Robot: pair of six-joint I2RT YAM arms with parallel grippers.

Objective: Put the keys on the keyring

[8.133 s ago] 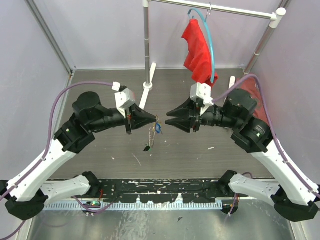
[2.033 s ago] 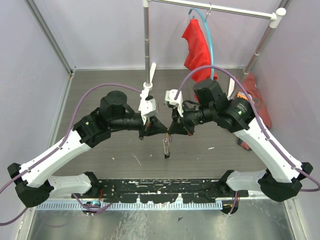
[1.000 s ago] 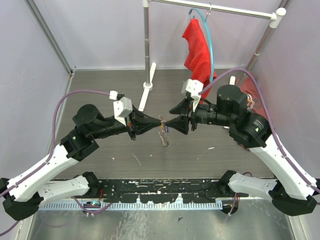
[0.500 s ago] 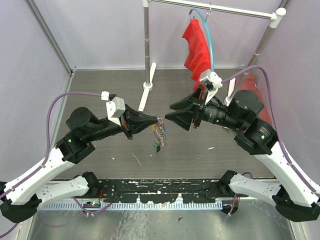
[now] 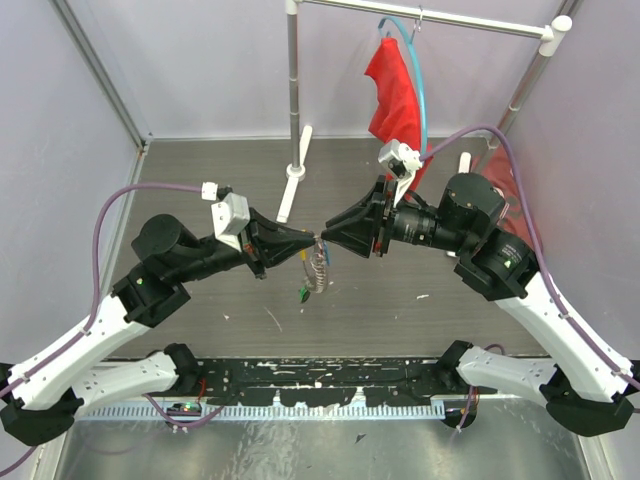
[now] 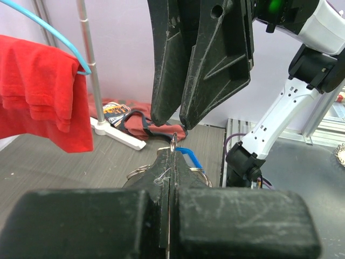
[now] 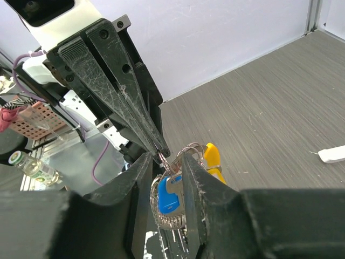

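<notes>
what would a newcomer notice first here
Two grippers meet nose to nose above the middle of the table: the left gripper shut on the keyring, the right gripper with jaws apart around it. The keys dangle below them, a blue key among them. Behind, a red cloth hangs on a light-blue hanger.

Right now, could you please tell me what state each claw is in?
Left claw: closed, pinching the keyring.
Right claw: open, its fingers either side of the blue key.
</notes>
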